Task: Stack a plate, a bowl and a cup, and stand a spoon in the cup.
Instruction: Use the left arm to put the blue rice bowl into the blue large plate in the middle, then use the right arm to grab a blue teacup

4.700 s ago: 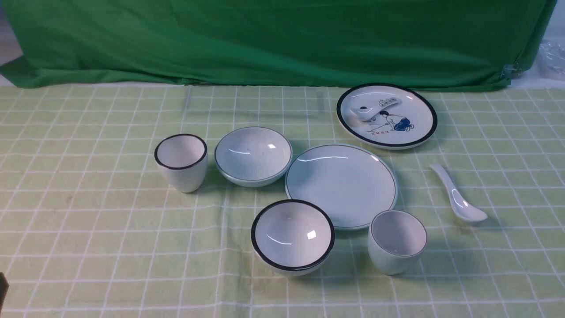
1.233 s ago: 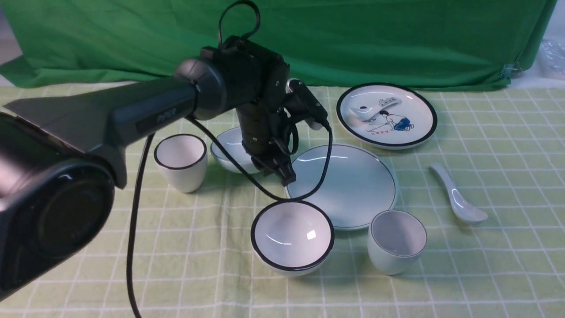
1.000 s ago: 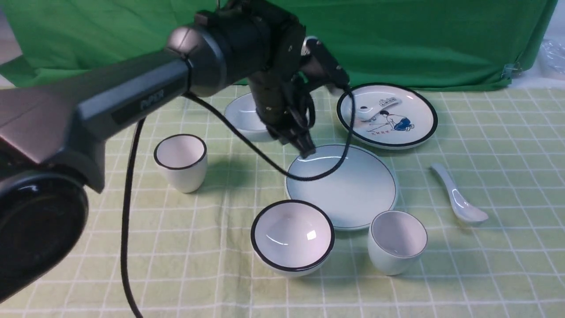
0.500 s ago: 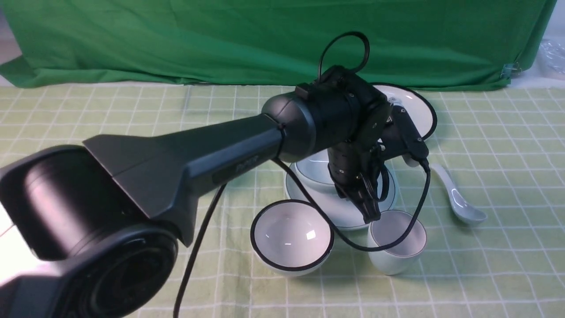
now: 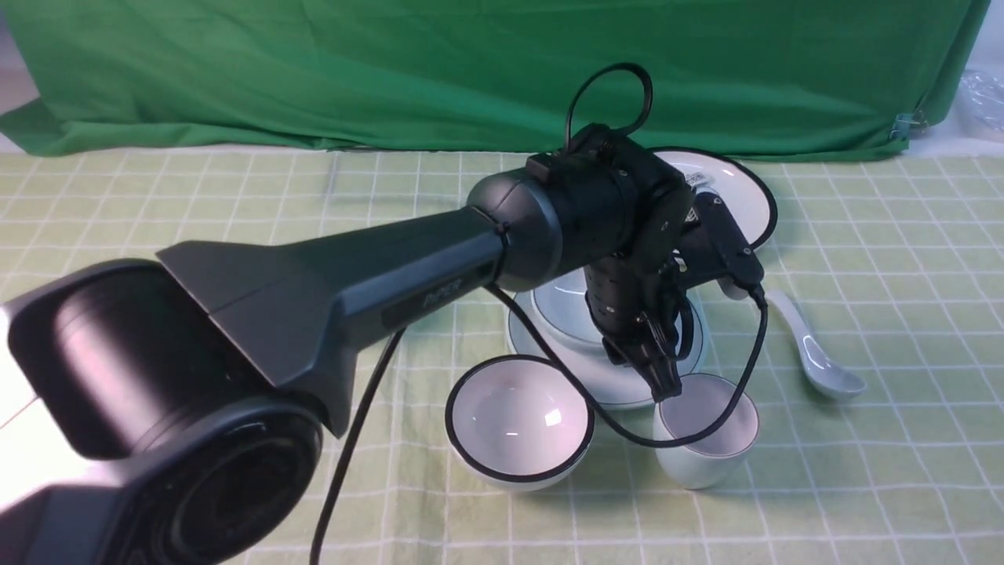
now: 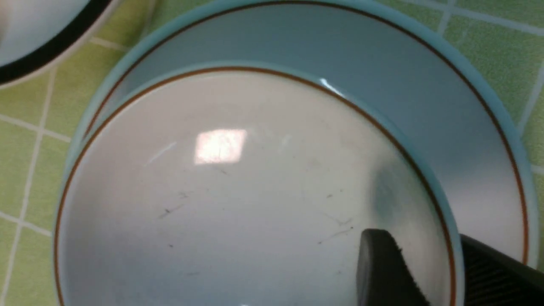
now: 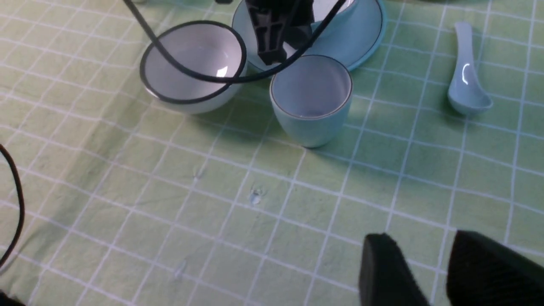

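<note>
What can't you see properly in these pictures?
1. Left wrist view: the bowl fills the picture, hiding whether it touches the plate underneath; the edges cut both off.
2. Front view: the left arm covers most of the black-rimmed plate, so its face is mostly hidden; the left end effector hides part of the bowl.
3. Right wrist view: the top edge cuts off the bowl.

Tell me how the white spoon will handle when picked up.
The spoon looks glossy and hard: probably stiff, slippery in a pinch, and chippable if dropped. Its deep oval scoop and curved handle suggest a rounded underside, so it may rock or pivot when touched.
</note>
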Available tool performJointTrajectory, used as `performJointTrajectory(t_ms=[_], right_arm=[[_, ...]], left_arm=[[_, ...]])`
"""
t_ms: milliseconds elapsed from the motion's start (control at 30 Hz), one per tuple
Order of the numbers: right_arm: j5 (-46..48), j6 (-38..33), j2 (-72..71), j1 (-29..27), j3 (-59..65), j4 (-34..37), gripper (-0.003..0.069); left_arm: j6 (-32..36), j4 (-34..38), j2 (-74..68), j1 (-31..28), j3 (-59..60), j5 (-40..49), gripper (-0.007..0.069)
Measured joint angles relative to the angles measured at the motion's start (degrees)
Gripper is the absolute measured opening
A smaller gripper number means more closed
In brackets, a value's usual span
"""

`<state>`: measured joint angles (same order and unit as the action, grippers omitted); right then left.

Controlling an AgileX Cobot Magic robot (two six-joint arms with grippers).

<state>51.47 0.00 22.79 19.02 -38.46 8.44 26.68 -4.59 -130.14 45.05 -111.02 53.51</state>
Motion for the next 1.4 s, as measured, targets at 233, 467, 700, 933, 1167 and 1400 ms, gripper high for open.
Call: performJointTrajectory(t_ms=[233,467,700,933,1167,1400], right_arm=[[1.79,-2.13,12.07,0.0,-4.07,0.1,0.0406],[2.07,-8.54,31.17,0.45,-11.31,4.16,0.0399],[0.97,-9.84,54.44,10.11,-22.91,5.04,0.0398],[-0.97,-5.48,71.69,14.69,-31.74,-3.2,0.0407],[0.4,-4.85,80.22,14.69,-33.75,-5.01,0.0297],[3.88,-5.39,80.12,14.69,-34.74,-5.53,0.0087]], left_arm=[[-4.68,3.01,8.54,0.0,0.0,7.44,0.0468],[-13.55,1.61,27.45,-0.54,3.28,12.53,0.0232],[-16.33,6.79,56.84,-1.25,28.56,1.45,0.0006],[-18.49,7.69,78.83,-1.35,54.2,-15.34,0.0004],[-19.0,7.76,85.26,-1.35,60.17,-18.39,0.0004],[-19.0,7.3,85.25,-1.35,60.53,-18.96,0.0004]])
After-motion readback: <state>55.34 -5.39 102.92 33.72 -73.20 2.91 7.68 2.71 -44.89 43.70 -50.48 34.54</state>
